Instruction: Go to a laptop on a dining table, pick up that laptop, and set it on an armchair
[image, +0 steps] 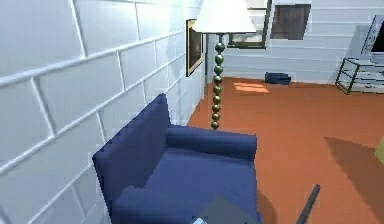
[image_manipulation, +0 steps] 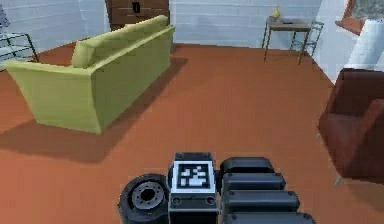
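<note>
Finding: my gripper (image_manipulation: 146, 198) sits low at the arm side view's bottom edge, close against my body. I cannot tell whether its fingers stand apart or together, nor whether it holds anything. A flat grey slab (image: 228, 212) at the forward view's bottom edge, just before the blue armchair (image: 185, 165), is probably the laptop. Assessment: the placing step is in hand. Next requirement: turn the base until the reaching side faces the seat, then extend and lower onto the cushion.

No legible text, label, number or sign anywhere.
</note>
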